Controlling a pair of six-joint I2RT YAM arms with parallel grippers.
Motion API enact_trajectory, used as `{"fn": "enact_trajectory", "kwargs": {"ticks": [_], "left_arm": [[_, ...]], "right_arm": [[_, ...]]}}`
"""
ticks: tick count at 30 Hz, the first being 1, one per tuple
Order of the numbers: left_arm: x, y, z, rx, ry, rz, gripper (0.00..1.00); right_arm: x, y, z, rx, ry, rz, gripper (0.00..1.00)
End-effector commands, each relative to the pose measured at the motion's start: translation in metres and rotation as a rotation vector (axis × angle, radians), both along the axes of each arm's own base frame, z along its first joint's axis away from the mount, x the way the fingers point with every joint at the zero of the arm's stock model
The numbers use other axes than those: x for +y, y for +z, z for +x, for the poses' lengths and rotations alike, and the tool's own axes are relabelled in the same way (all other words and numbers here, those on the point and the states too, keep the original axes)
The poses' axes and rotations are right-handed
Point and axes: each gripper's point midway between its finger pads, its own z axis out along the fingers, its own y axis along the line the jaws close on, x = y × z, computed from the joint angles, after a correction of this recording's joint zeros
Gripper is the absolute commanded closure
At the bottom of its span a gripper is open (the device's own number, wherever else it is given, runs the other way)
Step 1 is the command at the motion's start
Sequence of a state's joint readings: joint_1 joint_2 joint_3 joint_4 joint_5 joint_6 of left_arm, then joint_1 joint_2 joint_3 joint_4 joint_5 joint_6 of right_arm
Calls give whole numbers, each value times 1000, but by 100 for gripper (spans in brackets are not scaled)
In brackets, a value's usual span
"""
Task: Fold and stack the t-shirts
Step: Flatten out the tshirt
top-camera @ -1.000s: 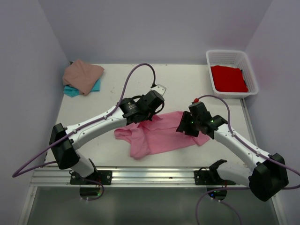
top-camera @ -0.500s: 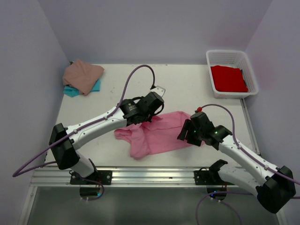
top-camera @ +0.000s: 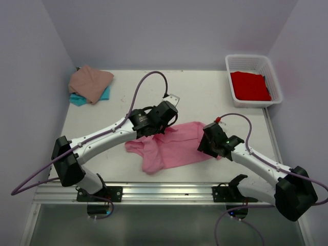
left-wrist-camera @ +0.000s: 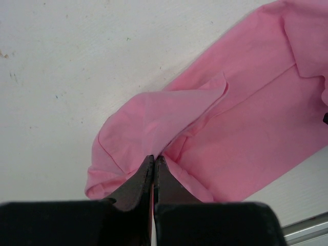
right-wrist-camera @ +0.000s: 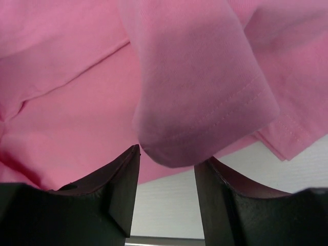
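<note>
A bright pink t-shirt [top-camera: 177,146] lies crumpled flat at the middle of the table. My left gripper [top-camera: 165,130] is at its far edge, shut on a raised fold of the pink cloth [left-wrist-camera: 154,138]. My right gripper [top-camera: 203,147] is at the shirt's right edge with its jaws apart. A rolled sleeve hem [right-wrist-camera: 205,123] bulges just past its fingertips [right-wrist-camera: 132,159] and is not clamped. A dusty tan-pink t-shirt [top-camera: 89,82] lies on a teal t-shirt [top-camera: 105,95] at the back left. A red t-shirt [top-camera: 249,85] lies in the basket.
The white lattice basket [top-camera: 253,59] stands at the back right corner. Purple walls close the table on the left, back and right. A metal rail [top-camera: 154,192] runs along the near edge between the arm bases.
My right gripper drew back toward the near edge, then came in low at the pink shirt's right sleeve; its jaws widened, then narrowed. The left gripper kept its hold and barely moved.
</note>
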State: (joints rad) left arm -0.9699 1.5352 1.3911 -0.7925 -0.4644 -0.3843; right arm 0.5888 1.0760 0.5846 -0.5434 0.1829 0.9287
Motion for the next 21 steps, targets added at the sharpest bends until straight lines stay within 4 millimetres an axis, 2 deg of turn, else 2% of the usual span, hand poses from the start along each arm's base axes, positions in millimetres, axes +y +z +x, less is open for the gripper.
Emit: {"fn": "enact_trajectory", "kwargs": {"ticks": [1, 7, 8, 12, 21], "left_arm": [[0, 13, -2, -25, 15, -62, 100], [-1, 11, -4, -18, 14, -73, 100], [-1, 11, -4, -17, 13, -74, 100], [0, 9, -5, -13, 12, -70, 100], [-1, 8, -6, -8, 11, -76, 100]], "right_arm": [[0, 4, 27, -100, -64, -15, 51], [-2, 1, 35, -135, -82, -27, 60], [-3, 1, 37, -142, -86, -29, 65], [-2, 2, 38, -141, -80, -29, 73], [-9, 25, 36, -185, -84, -33, 95]]}}
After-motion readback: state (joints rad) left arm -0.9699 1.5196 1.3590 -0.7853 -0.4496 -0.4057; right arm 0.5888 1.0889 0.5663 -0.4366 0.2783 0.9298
